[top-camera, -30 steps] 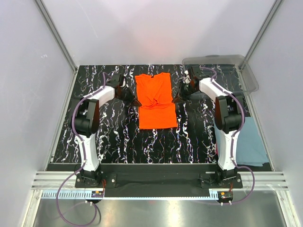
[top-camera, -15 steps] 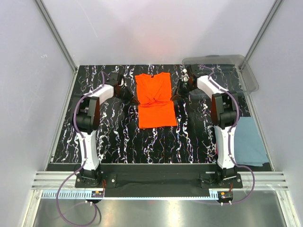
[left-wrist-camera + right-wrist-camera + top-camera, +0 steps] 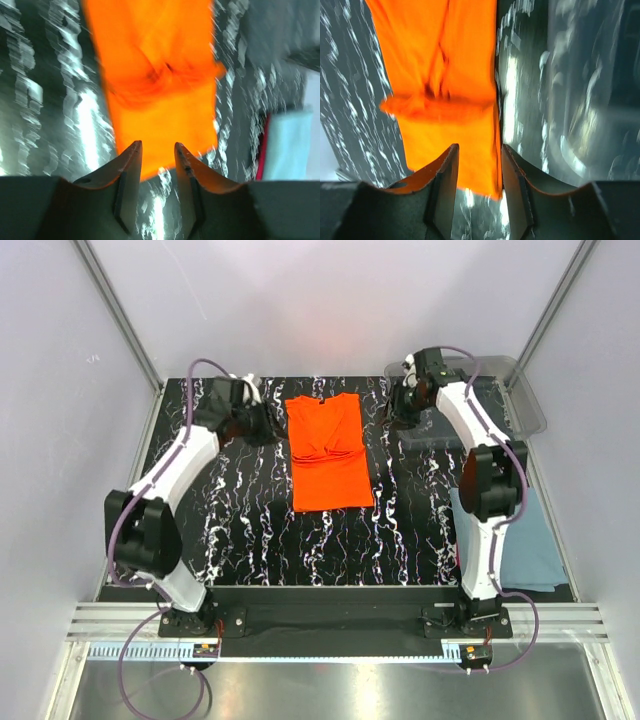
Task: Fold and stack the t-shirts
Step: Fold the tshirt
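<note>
Though near orange t-shirt, clear bin partly behind right arm

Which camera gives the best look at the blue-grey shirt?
The top external view: the blue-grey shirt lies at the table's right edge, partly behind the right arm. The left wrist view catches only a blurred pale-blue patch; the right wrist view shows none of it.
</note>
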{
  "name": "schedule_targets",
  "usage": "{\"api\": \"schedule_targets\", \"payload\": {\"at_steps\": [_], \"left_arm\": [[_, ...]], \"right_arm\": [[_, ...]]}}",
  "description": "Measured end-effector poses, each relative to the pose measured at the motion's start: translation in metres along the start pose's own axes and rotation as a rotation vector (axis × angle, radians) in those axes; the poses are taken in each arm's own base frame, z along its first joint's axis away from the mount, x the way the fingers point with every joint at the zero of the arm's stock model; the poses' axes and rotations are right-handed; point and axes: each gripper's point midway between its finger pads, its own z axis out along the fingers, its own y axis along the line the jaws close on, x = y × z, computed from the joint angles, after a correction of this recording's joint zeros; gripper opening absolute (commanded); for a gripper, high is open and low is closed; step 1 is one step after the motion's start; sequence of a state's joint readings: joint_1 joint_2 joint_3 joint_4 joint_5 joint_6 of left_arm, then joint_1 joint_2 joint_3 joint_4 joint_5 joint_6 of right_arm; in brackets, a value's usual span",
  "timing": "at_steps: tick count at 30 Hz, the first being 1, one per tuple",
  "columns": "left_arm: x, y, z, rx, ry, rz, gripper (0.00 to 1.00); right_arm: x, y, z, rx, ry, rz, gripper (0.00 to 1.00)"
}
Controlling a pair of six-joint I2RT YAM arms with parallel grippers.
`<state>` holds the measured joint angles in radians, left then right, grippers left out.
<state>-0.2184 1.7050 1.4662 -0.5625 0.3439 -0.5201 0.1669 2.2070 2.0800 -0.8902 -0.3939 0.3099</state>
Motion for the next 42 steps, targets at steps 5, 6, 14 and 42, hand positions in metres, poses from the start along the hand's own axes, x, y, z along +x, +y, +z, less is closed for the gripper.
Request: {"api": "schedule_targets", "payload": {"at_steps": [5, 6, 14, 42], "left_arm": [[0.073, -0.029, 0.013, 0.08, 0.111, 0.056, 0.37], [0.088, -0.027, 0.024, 0.076, 0.15, 0.048, 0.38], [0.13, 0.0, 0.081, 0.003, 0.266, -0.065, 0.4], [-0.067, 0.009, 0.146, 0.126, -0.008, -0.147, 0.47]], "right_arm": [[0.071, 0.033, 0.0, 0.036, 0.053, -0.038, 0.48], [0.088, 0.04, 0.008, 0.048, 0.071, -0.052, 0.49], [0.161, 0.05, 0.059, 0.185, 0.145, -0.117, 0.5], [-0.033, 0.066, 0.132, 0.259, -0.244, -0.345, 0.63]]}}
